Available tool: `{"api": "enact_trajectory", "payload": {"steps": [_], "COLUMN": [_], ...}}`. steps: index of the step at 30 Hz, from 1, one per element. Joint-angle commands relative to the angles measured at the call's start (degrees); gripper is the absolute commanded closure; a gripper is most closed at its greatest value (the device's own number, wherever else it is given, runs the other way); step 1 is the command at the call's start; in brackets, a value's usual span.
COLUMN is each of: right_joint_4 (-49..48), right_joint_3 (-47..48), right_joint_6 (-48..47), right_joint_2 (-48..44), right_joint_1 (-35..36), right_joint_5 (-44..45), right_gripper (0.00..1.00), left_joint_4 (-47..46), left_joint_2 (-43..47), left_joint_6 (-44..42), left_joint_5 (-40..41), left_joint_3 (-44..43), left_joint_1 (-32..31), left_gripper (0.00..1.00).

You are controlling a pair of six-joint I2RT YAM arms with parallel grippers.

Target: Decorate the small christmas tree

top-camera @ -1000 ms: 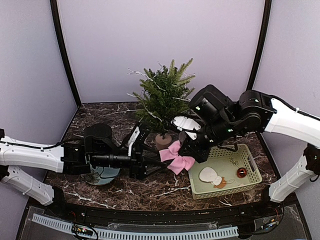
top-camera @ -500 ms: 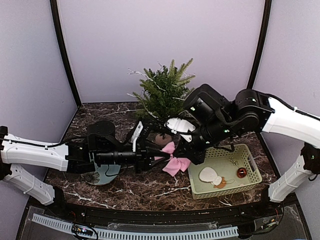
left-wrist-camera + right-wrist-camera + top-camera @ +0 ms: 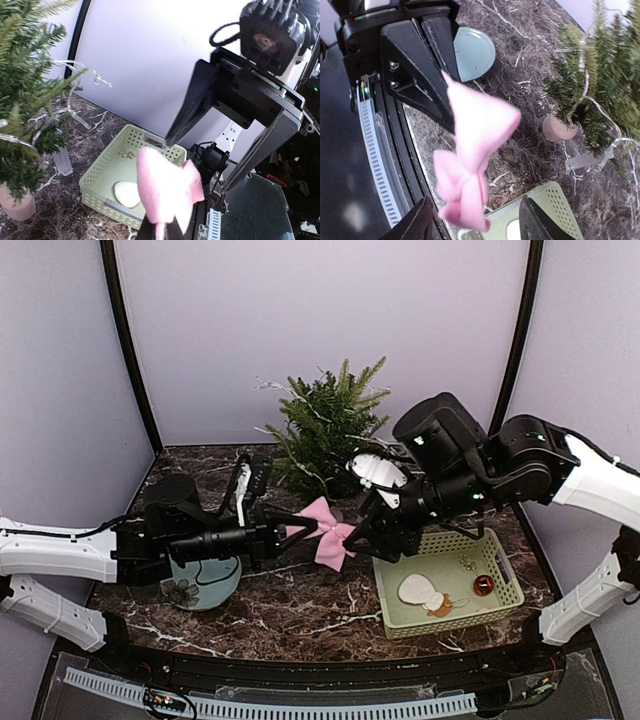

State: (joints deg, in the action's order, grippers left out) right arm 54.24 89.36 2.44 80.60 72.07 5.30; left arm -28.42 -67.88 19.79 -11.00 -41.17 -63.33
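Top external view: you have one small christmas tree [image 3: 330, 430] standing at the back centre of the marble table [image 3: 300, 610], and just in front of it the two arms meet over one pink bow [image 3: 325, 533]. The left gripper [image 3: 298, 524] is pinched tight on the bow's left side; the right gripper [image 3: 362, 540] sits just right of the bow with its fingers spread wide and nothing in them. One teal dish [image 3: 200, 587] lies under the left arm. One green basket [image 3: 505, 592] stands at the right, holding one cream ornament [image 3: 420, 591], one reddish-brown bauble [image 3: 483, 586] and a small cluster of golden bits [image 3: 467, 563] too small to count. Left wrist view: you see the same one bow [image 3: 167, 187] rising from the bottom edge, and the right gripper [image 3: 196, 166] facing it, its two black fingers [image 3: 192, 112] held far apart on either side. The tree [image 3: 25, 100] fills the left edge in its one beige pot [image 3: 17, 206], and the basket [image 3: 107, 186] sits behind the bow. Right wrist view: your own two fingers [image 3: 422, 220] frame the bottom, well apart, with the bow [image 3: 470, 150] hanging just above them, clamped by the left gripper [image 3: 447, 100]. The dish [image 3: 472, 52], tree [image 3: 600, 85], pot [image 3: 557, 129] and one corner of the basket [image 3: 540, 210] show beyond.
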Motion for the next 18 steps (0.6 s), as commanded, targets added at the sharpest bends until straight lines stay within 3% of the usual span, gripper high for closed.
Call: {"api": "enact_trajectory", "payload": {"steps": [1, 7, 14, 18], "right_joint_4": [-8.3, -15.7, -19.8, -21.9], "right_joint_3": [-2.0, -6.1, -8.9, -10.1], "right_joint_6": [1.6, 3.3, 5.6, 6.4], "right_joint_2": [-5.8, -12.6, -14.5, -14.6], "right_joint_1": [0.3, -1.6, -6.0, -7.7], "right_joint_5": [2.1, 3.3, 5.5, 5.5], "right_gripper": [0.32, 0.26, 0.26, 0.26], "left_joint_4": [-5.5, -5.2, -10.3, -14.3], "left_joint_2": [4.2, 7.1, 5.6, 3.7], "left_joint_6": [5.4, 6.7, 13.7, 21.2], "left_joint_5": [-3.3, -7.1, -12.8, -18.5], "left_joint_3": [2.3, -0.5, -5.1, -5.4], "left_joint_1": [4.9, 12.0, 19.0, 26.1], "left_gripper": [1.00, 1.00, 1.00, 1.00]}}
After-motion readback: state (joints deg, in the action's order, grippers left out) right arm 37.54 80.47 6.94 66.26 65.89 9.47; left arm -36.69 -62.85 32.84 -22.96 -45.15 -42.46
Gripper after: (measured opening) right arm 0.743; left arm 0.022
